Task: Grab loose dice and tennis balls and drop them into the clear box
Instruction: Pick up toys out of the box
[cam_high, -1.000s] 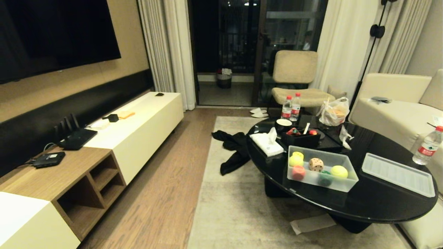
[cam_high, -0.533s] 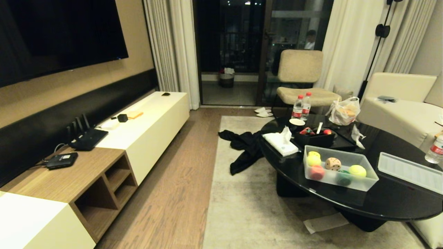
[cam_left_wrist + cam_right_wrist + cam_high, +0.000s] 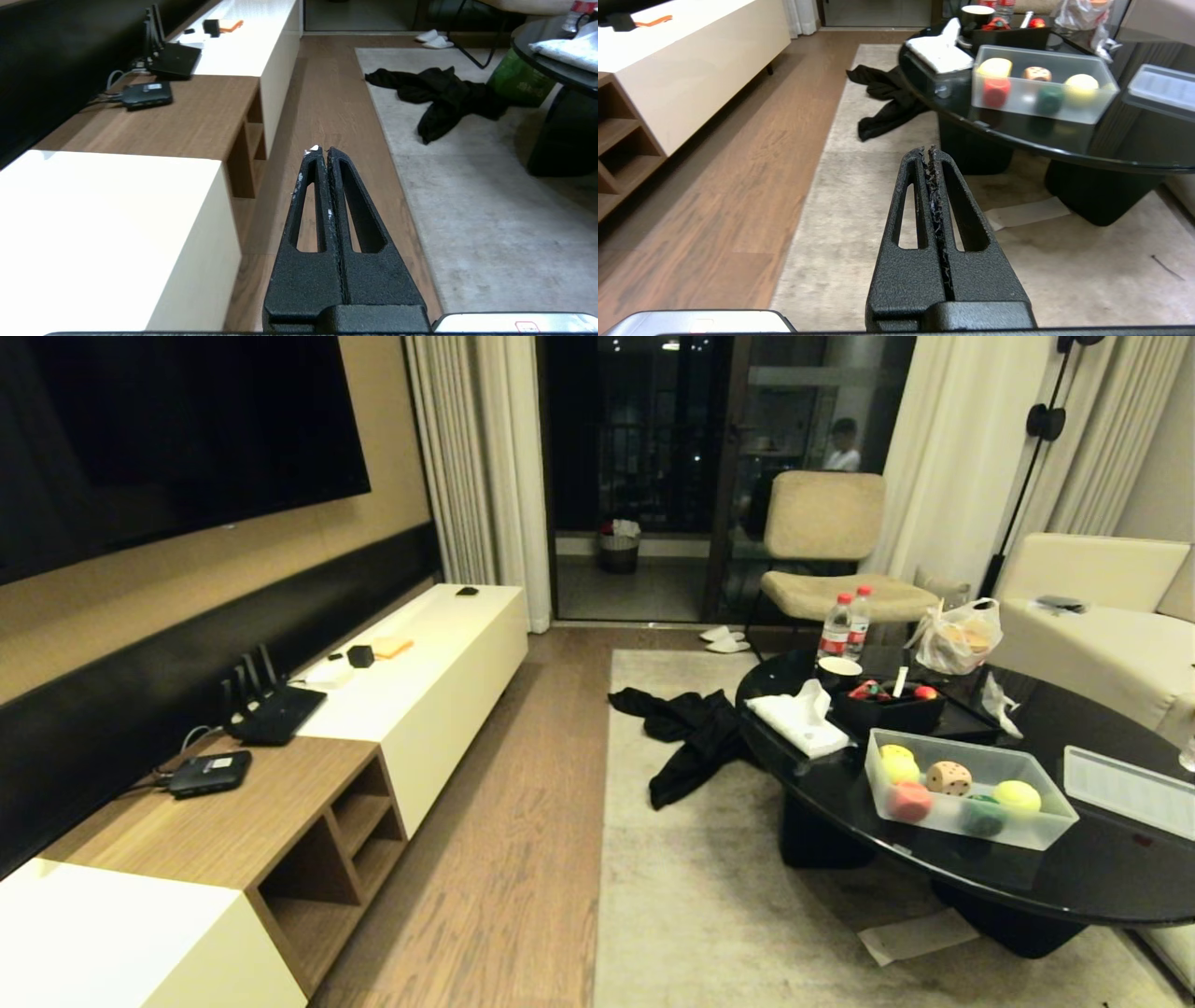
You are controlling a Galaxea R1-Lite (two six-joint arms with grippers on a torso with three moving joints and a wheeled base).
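The clear box (image 3: 971, 821), frosted and lidless, sits on the black round table (image 3: 1102, 868); inside lie a pale tan dice (image 3: 948, 777) with dark pips, two yellow-green tennis balls (image 3: 1016, 795) and red and green pieces; its ribbed lid (image 3: 1130, 791) lies just beside it; the left gripper (image 3: 322, 150) and right gripper (image 3: 927, 151) are both pressed closed on nothing, low over the floor and rug, well apart from the box, which stands ahead of the right one
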